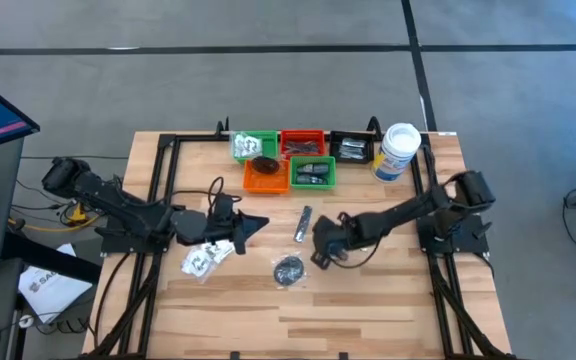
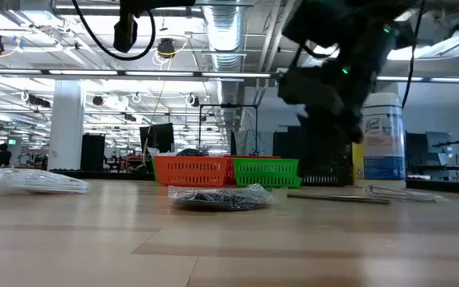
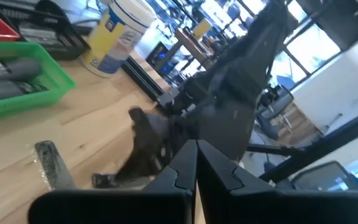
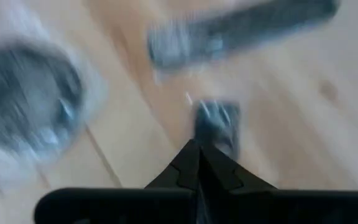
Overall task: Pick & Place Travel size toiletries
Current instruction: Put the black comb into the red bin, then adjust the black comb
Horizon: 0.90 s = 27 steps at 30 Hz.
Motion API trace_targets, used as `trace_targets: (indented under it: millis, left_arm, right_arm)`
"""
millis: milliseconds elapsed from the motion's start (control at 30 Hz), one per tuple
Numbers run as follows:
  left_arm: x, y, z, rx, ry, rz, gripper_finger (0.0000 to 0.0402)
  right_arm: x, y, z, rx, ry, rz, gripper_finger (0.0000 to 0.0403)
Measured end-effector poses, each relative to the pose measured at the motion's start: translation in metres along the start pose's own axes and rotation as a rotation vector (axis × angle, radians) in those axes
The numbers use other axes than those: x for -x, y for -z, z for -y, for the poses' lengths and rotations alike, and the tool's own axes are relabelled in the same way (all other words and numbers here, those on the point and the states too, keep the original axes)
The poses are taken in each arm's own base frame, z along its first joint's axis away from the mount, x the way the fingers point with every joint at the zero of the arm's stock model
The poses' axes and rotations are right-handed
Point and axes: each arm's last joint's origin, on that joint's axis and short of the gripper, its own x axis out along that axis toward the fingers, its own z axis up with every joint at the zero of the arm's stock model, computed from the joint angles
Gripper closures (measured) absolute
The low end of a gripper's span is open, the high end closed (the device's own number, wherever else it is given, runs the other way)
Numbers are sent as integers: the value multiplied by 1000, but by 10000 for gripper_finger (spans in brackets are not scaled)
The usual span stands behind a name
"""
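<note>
Both pincers are clenched on nothing above the wooden table (image 1: 368,290): the right gripper (image 1: 320,243) hangs low at mid-table between a slim silvery sachet (image 1: 303,223) and a black round piece in plastic (image 1: 288,268), while the left gripper (image 1: 256,226) points toward it, just beside a clear packet with white contents (image 1: 203,259). Several loose toiletries lie on the boards. Behind them, along the far edge, stand five small trays, two green (image 1: 313,173), one orange (image 1: 266,178), one red (image 1: 302,142) and one black (image 1: 351,147), several already holding items, and one tall white canister (image 1: 397,152).
</note>
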Motion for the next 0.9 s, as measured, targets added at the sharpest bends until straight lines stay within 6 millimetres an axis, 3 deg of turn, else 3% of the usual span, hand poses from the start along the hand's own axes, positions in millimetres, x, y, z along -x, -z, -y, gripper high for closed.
trace_targets:
  millis: [133, 233, 467, 633, 900]
  left_arm:
    - [-8, -1, -5, -25, 42, -73, 401]
    - [-19, 9, -13, -59, 60, -192, 401]
    - [-58, 68, -41, -114, 4, -522, 401]
    - [-86, 88, -41, -152, -33, -559, 401]
    - [-142, 83, -29, -184, -43, -533, 401]
  right_arm:
    - [24, -18, 10, -61, -43, 76, 403]
    - [47, -30, 14, -94, -105, 157, 403]
    - [86, -38, 16, -114, -230, 243, 403]
    - [96, -22, 3, -77, -275, 198, 403]
    - [88, 29, -11, -145, -244, 153, 403]
